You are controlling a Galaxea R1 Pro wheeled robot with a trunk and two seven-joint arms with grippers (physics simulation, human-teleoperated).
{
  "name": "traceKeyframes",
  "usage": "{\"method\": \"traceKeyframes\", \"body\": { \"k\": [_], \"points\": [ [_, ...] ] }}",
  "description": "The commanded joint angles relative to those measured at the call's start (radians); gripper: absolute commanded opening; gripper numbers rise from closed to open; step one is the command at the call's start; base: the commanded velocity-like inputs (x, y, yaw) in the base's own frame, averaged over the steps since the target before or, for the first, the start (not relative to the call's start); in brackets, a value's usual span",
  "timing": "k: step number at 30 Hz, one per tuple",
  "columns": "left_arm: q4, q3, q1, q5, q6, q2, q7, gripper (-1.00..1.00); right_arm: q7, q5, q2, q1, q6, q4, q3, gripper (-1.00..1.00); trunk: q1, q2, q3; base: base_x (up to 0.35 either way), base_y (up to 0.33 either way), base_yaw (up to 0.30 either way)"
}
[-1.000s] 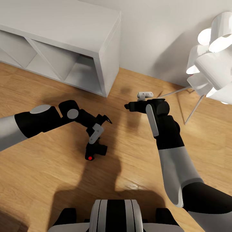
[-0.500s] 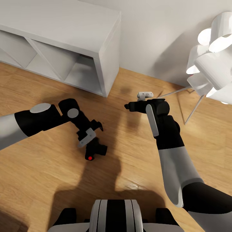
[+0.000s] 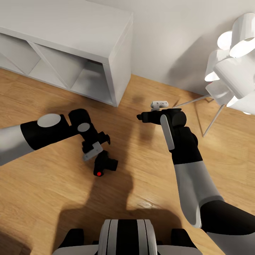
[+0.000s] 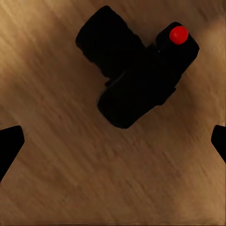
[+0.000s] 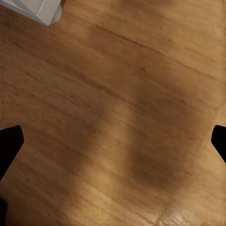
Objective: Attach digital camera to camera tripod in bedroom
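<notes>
Left gripper [image 3: 101, 141] spread wide, poised just over the digital camera [image 3: 105, 165] lying on the wood plank floor [image 3: 148, 184], not yet touching. Right gripper [image 3: 140, 116] also parted, held well apart over bare planks. Probably rigid, light, smooth-shelled; best pinched across the boxy body [image 4: 141, 94], clear of the stubby lens [image 4: 107, 40]. Matte black throughout, with a small round red button [image 4: 178, 35] at one corner.

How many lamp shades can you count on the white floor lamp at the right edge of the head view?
4 at least, clustered on the floor lamp: one at top, one beside it, one lower left, one large lowest. The frame edge may hide more.
</notes>
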Motion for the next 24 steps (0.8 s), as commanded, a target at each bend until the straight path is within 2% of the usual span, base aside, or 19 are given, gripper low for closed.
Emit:
{"method": "traceKeyframes", "body": {
  "k": [1, 10, 16, 19, 20, 24],
  "points": [
    [-0.001, -0.003, -0.003, -0.015, -0.024, -0.002, 0.002, 1.00, -0.001, -0.004, 0.000, -0.001, 0.004, -0.001, 0.000, 1.00, 0.000, 0.000, -0.001, 0.000, 0.000, 0.000],
    [0.016, -0.013, -0.028, -0.049, -0.086, -0.031, 0.017, 1.00, -0.001, -0.004, 0.000, -0.001, 0.004, -0.001, 0.000, 1.00, 0.000, 0.000, -0.001, 0.000, 0.000, 0.000],
    [0.033, -0.044, -0.038, -0.057, -0.101, -0.045, 0.033, 1.00, -0.001, -0.004, 0.000, -0.001, 0.004, -0.001, 0.000, 1.00, 0.000, 0.000, -0.001, 0.000, 0.000, 0.000],
    [0.041, -0.073, -0.041, -0.060, -0.106, -0.050, 0.078, 1.00, -0.001, -0.004, 0.000, -0.001, 0.004, -0.001, 0.000, 1.00, 0.000, 0.000, -0.001, 0.000, 0.000, 0.000],
    [0.041, -0.073, -0.041, -0.060, -0.106, -0.050, 0.078, 1.00, -0.001, -0.004, 0.000, -0.001, 0.004, -0.001, 0.000, 1.00, 0.000, 0.000, -0.001, 0.000, 0.000, 0.000],
    [0.045, -0.096, -0.043, -0.059, -0.108, -0.056, 0.146, 1.00, -0.001, -0.004, 0.000, -0.001, 0.004, -0.001, 0.000, 1.00, 0.000, 0.000, -0.001, 0.000, 0.000, 0.000]
  ]
}}
